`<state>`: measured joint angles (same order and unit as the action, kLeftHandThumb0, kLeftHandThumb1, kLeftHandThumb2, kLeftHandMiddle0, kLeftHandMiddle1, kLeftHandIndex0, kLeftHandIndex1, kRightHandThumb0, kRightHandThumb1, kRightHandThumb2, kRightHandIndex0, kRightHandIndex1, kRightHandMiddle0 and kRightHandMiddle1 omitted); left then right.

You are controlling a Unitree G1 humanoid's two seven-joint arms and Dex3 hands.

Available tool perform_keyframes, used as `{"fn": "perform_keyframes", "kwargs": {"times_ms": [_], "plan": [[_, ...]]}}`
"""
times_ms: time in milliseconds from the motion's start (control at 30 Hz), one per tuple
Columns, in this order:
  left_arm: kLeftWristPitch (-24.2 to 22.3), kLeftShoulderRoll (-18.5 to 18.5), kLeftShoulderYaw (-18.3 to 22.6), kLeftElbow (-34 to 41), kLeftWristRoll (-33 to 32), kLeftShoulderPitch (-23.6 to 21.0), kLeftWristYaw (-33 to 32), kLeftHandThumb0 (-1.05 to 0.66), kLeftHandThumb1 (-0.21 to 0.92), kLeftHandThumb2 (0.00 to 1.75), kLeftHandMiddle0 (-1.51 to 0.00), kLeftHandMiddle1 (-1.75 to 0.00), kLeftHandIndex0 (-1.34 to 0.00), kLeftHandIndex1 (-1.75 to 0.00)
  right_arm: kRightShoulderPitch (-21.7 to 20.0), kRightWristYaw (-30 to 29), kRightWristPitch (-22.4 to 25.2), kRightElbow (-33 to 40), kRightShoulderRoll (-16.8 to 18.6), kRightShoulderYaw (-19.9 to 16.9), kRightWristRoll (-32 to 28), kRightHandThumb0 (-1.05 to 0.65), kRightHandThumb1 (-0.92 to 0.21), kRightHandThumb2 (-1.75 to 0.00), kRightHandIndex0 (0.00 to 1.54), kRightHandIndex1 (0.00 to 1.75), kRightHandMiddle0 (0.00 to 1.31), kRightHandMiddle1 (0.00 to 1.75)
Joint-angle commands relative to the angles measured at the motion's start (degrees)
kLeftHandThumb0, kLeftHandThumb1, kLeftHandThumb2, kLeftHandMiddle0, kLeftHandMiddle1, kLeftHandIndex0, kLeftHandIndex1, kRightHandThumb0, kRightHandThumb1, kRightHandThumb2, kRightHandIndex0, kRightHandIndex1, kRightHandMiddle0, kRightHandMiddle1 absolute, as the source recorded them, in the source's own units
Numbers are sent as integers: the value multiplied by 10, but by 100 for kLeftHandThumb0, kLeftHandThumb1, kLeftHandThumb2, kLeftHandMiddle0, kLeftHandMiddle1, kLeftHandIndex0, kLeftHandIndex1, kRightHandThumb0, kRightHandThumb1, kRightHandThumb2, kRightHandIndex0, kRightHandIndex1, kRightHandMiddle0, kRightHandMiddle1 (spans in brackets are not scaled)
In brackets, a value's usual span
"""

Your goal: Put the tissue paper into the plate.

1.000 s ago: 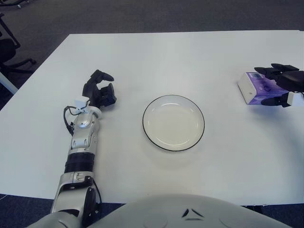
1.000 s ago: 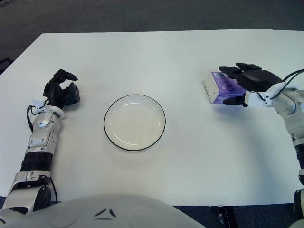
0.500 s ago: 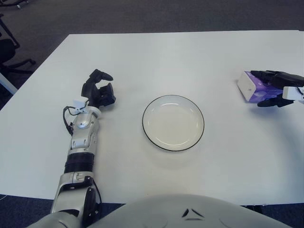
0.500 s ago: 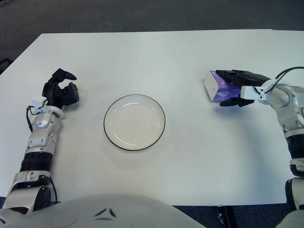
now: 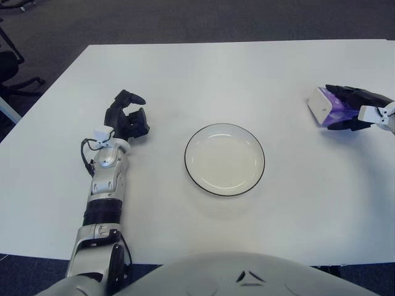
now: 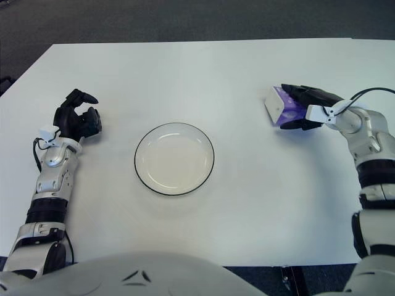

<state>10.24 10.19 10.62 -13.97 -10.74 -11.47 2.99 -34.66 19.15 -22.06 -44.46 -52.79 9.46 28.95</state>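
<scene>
The right hand (image 6: pixel 303 108) is at the far right of the white table (image 6: pixel 185 68), its black fingers spread over and under a purple and white tissue pack (image 6: pixel 279 106), which looks tilted with its white end face turned toward the plate. The grasp is not yet made, and I cannot tell whether the pack is clear of the table surface or touching it. The white plate with a dark rim (image 6: pixel 174 158) sits empty near the middle of the table, well apart from the pack and to its left. The left hand (image 5: pixel 126 118) rests on the table at the left, fingers curled and holding nothing, taking no part

Judging from this, the step in hand is the pickup: the pack is between the fingers but not yet gripped. The next move calls for closing the fingers on it, lifting it free of the table, sweeping it left and slightly nearer across the open surface until it is above the plate's centre, then lowering and letting go so it lands inside the rim
</scene>
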Motion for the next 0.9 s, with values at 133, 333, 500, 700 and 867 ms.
{"fn": "perform_keyframes", "kwargs": {"times_ms": [133, 333, 500, 700, 867], "plan": [[8, -59, -9, -40, 0, 79, -14, -47, 34, 129, -128, -175, -60, -175, -32, -125, -15, -157, 58, 68, 67, -94, -82, -40, 0, 0, 0, 0], [8, -61, -11, -33, 4, 83, -21, -47, 35, 128, -127, -175, -59, -175, -55, -220, -15, -228, 73, 99, 93, -98, -91, -31, 0, 0, 0, 0], [10, -60, -12, -30, 5, 85, -20, -47, 35, 127, -126, -175, -59, -175, -66, -274, -17, -253, 79, 113, 99, -86, -90, -33, 3, 1, 1, 14], [5, -62, -13, -26, 3, 86, -20, -47, 35, 127, -127, -175, -59, -175, -54, -288, -33, -220, 75, 113, 84, -52, -57, -76, 3, 100, 0, 116], [5, -62, -14, -26, 5, 86, -22, -47, 35, 127, -128, -175, -59, -175, -49, -339, -40, -221, 77, 121, 95, -15, -48, -101, 36, 145, 26, 162]]}}
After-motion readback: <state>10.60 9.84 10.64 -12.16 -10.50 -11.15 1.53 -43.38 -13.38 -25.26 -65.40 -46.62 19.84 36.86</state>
